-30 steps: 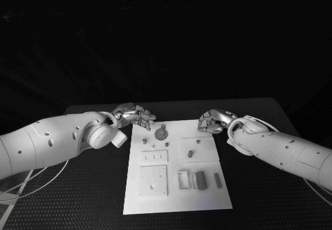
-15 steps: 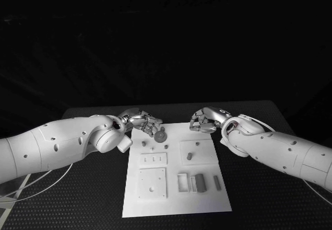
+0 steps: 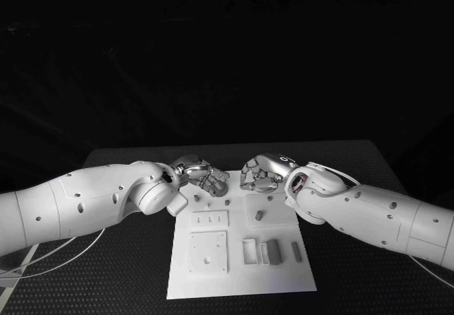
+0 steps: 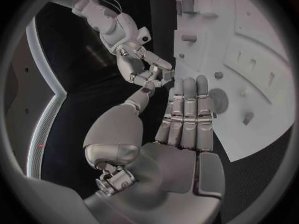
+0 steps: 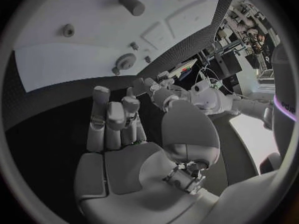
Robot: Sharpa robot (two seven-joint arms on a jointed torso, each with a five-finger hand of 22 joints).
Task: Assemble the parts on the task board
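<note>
The white task board (image 3: 241, 272) lies in the middle of the black table. Grey parts sit on it: a short peg (image 3: 259, 214) on a raised square, a dark block (image 3: 274, 249) beside a slim bar (image 3: 297, 249). A small gear (image 4: 218, 98) lies at the board's far end, just under my left hand's fingertips (image 4: 187, 84). My left hand (image 3: 201, 174) hovers over that far left corner and holds nothing. My right hand (image 3: 263, 172) hangs close by over the far edge, fingers curled in with nothing in them. The gear (image 5: 126, 61) also appears in the right wrist view.
A flat plate with three slots (image 3: 209, 218) and a larger square plate (image 3: 208, 249) lie on the board's left half. An open frame piece (image 3: 250, 249) stands near the dark block. Bare black table (image 3: 113, 275) flanks the board on both sides.
Both hands have moved inward toward each other over the board's far end. The left hand now covers the gear in the head view.
</note>
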